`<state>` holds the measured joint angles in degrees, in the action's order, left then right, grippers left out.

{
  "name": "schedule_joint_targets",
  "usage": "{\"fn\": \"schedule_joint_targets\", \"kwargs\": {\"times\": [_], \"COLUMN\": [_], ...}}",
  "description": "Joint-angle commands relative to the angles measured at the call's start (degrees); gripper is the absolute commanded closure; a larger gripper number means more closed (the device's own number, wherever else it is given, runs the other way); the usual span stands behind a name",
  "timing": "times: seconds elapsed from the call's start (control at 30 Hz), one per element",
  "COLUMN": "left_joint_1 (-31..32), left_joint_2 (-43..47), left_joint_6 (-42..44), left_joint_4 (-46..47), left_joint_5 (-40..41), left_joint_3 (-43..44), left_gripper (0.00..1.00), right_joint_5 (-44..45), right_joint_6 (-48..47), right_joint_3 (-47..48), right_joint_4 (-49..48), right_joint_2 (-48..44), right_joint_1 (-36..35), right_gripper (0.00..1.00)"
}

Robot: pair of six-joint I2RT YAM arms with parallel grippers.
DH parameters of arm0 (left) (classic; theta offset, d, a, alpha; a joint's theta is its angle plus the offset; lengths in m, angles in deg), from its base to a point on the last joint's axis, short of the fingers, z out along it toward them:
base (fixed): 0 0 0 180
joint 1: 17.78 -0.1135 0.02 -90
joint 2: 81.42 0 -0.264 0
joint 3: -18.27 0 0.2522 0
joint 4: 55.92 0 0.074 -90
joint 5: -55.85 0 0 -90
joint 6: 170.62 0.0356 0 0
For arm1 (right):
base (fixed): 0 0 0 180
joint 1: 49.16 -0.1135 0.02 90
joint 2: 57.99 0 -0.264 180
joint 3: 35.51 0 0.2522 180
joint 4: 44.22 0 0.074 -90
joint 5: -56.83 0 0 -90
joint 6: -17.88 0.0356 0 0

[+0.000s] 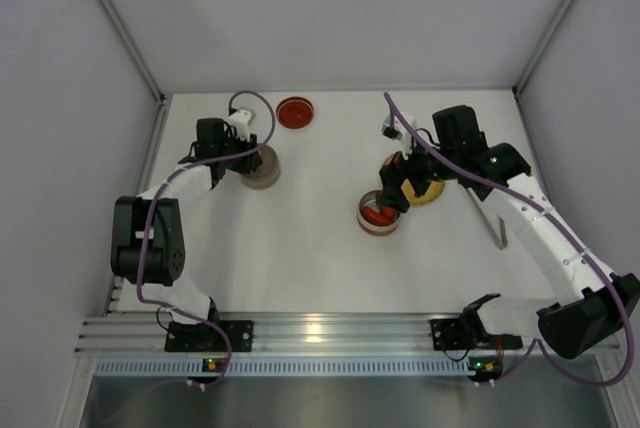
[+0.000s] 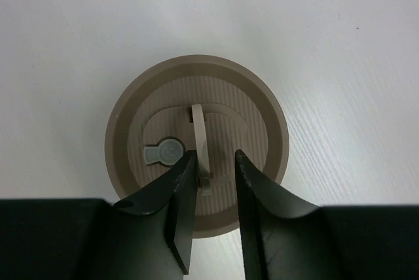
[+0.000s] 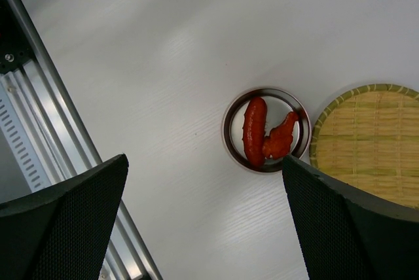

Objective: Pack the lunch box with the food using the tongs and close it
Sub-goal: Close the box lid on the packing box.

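Two red food pieces (image 3: 255, 133) lie in a small steel tin (image 3: 230, 137), which also shows in the top view (image 1: 378, 216). My right gripper (image 3: 204, 159) hangs wide open and empty above the table beside that tin; from above it (image 1: 397, 188) sits over the tin and plate. The grey tongs (image 1: 497, 233) lie on the table to the right, partly under the right arm. My left gripper (image 2: 215, 162) hovers over the round beige lunch box lid (image 2: 255, 106). Its raised thin handle (image 2: 198, 133) stands between the jaws, against the left finger and with a gap to the right one.
A yellow woven plate (image 3: 366, 142) touches the tin on its right and is partly hidden from above (image 1: 430, 191). A red round lid (image 1: 295, 112) lies at the back. An aluminium rail (image 1: 320, 333) runs along the near edge. Grey walls close in both sides.
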<state>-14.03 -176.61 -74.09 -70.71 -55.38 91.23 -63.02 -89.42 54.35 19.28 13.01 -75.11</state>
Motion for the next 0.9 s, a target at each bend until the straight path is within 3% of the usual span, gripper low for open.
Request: {"fn": "schedule_joint_targets", "kwargs": {"times": [0.0,0.17,0.23,0.57,0.73,0.87], "left_joint_1": [0.0,1.1,1.4,4.4,8.0,8.3], "left_joint_2": [-1.3,-1.7,-1.6,-0.5,-2.0,-3.7], "left_joint_6": [1.4,3.1,3.4,-6.7,-17.6,-32.2], "left_joint_4": [-2.0,-4.8,-5.8,-20.0,-26.5,-33.1], "left_joint_5": [1.7,3.2,3.9,13.6,27.9,36.0], "left_joint_3": [3.3,5.2,6.4,18.0,20.5,22.6], "left_gripper": [0.67,0.94,1.0,1.0,1.0,1.0], "right_joint_5": [-0.9,-0.8,-0.8,-0.7,-0.7,-0.6], "right_joint_6": [-0.1,-0.2,-0.2,-0.6,-0.5,-0.3], "right_joint_3": [-0.1,-0.9,-1.1,-2.4,-2.8,-3.3], "right_joint_4": [-1.8,-2.1,-2.4,-2.8,-3.3,-3.6], "right_joint_2": [-1.2,-1.6,-1.7,-2.2,-2.2,-2.6], "right_joint_1": [1.2,1.1,1.2,1.2,1.1,1.2], "right_gripper": [0.01,0.01,0.01,0.01,0.01,0.01]}}
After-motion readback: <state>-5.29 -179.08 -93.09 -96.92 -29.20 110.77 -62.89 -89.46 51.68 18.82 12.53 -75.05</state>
